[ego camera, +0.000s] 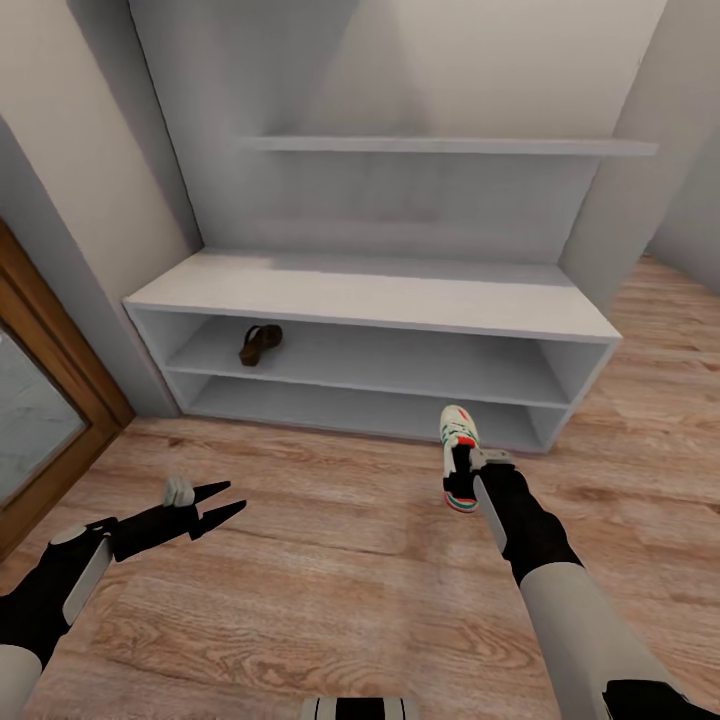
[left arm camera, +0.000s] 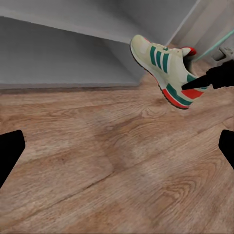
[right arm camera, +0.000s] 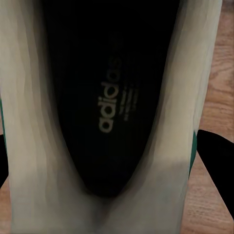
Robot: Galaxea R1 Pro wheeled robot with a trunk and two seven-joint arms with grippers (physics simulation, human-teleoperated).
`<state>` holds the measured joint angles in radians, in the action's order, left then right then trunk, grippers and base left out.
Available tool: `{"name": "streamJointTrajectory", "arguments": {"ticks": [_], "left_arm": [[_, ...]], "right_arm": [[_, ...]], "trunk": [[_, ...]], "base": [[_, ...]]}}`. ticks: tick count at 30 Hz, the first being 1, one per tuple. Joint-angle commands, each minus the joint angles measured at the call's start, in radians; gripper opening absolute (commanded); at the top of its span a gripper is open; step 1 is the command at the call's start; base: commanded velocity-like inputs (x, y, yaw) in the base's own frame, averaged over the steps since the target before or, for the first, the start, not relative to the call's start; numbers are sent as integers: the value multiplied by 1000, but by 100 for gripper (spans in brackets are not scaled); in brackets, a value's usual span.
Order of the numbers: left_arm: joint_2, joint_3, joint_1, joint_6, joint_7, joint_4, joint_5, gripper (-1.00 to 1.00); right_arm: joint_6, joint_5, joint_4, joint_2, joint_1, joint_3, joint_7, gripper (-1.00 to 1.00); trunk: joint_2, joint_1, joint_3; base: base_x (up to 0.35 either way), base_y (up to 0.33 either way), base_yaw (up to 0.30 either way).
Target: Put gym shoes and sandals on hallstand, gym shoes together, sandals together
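In the head view the left gripper (ego camera: 225, 505) hangs at eight o'clock, jaws spread and empty, above the floor (ego camera: 330, 560). At about four o'clock the right gripper (ego camera: 462, 470) clamps the heel of a gym shoe (ego camera: 458, 450), toe tilted toward the rack (ego camera: 380, 300) just beyond. One sandal (ego camera: 260, 343) lies at nine o'clock on the rack's upper tier, the tier below bare, grey walls behind.
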<state>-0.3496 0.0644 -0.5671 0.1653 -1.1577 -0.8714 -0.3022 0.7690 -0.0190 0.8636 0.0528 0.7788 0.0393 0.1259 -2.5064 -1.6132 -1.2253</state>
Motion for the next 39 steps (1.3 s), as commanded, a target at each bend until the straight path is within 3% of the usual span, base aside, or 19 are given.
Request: {"name": "streamJointTrajectory", "arguments": {"ticks": [1,21,39], "left_arm": [[0,0,-1,11,-4,0,-5,100],[1,0,-1,11,-4,0,-5,100],[1,0,-1,11,-4,0,-5,100]], "right_arm": [[4,-2,1,1,0,3,2,-100],[4,-4,0,0,0,11,3,-100],[4,-4,0,1,0,5,3,-100]], "trunk": [[0,0,-1],[0,0,-2],[0,0,-2]], "base": [[16,-23,49],[37,-34,5],[227,-278,0]]}}
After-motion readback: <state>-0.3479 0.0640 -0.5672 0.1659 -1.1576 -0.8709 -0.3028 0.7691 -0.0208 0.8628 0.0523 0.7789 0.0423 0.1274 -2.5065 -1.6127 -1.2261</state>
